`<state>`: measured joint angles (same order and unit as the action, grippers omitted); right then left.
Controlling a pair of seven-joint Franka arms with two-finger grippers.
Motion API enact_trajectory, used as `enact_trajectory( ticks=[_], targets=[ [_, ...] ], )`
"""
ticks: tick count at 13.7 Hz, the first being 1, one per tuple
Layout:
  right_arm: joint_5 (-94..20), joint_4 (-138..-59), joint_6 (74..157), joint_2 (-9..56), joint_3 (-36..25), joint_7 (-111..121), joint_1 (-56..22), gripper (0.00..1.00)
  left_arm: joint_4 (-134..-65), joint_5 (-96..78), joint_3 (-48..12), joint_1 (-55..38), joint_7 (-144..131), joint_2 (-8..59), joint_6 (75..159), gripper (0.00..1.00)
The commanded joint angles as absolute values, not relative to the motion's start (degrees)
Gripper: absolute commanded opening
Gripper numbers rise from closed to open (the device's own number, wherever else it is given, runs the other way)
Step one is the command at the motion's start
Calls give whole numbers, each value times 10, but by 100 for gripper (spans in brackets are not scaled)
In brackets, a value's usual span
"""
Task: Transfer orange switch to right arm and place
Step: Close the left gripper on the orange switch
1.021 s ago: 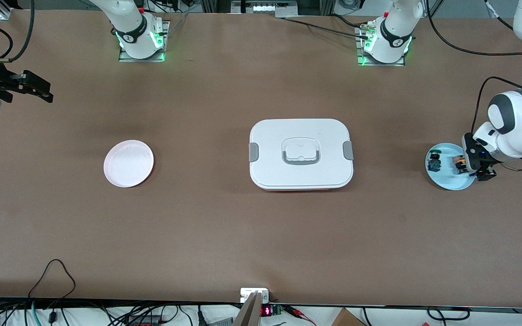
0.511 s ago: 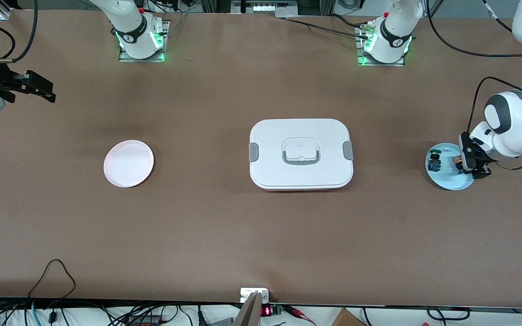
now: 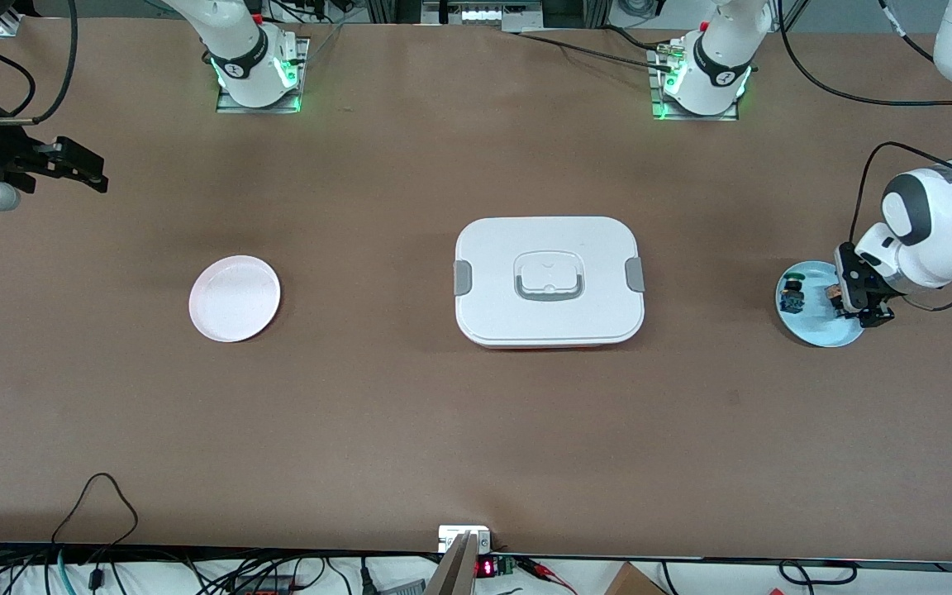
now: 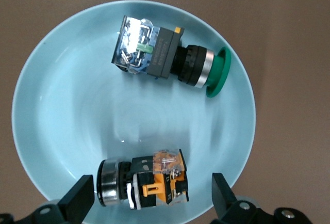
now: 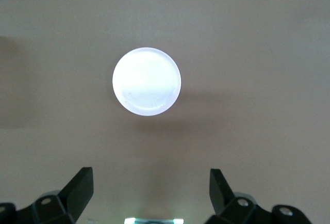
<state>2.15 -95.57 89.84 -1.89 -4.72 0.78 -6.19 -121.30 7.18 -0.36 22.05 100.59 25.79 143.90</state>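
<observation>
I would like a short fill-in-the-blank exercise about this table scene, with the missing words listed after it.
1. The orange switch lies in the light blue ____.
2. The other switch beside it has a ____ cap.
3. The left end effector hangs over the orange switch with its fingers ____.
4. The right end effector is open over bare table near the ____ plate.

Missing words: plate; green; open; white

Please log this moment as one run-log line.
left gripper: open over orange switch on blue plate | right gripper: open, waiting
</observation>
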Motion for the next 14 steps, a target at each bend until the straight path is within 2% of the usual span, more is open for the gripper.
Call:
enact_trajectory(
  ticks=[1, 6, 7, 9, 12, 14],
  targets=[
    [14, -961, 911, -24, -45, 12, -62, 100, -1199, 55, -11, 229, 1015, 273, 1443, 100],
    [14, -966, 903, -28, -45, 12, -62, 100, -1192, 47, -11, 230, 1018, 279, 1443, 100],
    [14, -966, 902, -28, -45, 12, -62, 100, -1192, 47, -11, 232, 1020, 279, 1443, 98],
    [14, -966, 902, -27, -45, 13, -62, 100, -1192, 47, -12, 234, 1020, 279, 1443, 75],
    [15, -967, 902, -27, -45, 13, -62, 100, -1192, 47, -12, 234, 1021, 279, 1443, 27],
    [15, -967, 902, -27, -45, 13, -62, 100, -1191, 47, -13, 233, 1023, 279, 1442, 8]
  ],
)
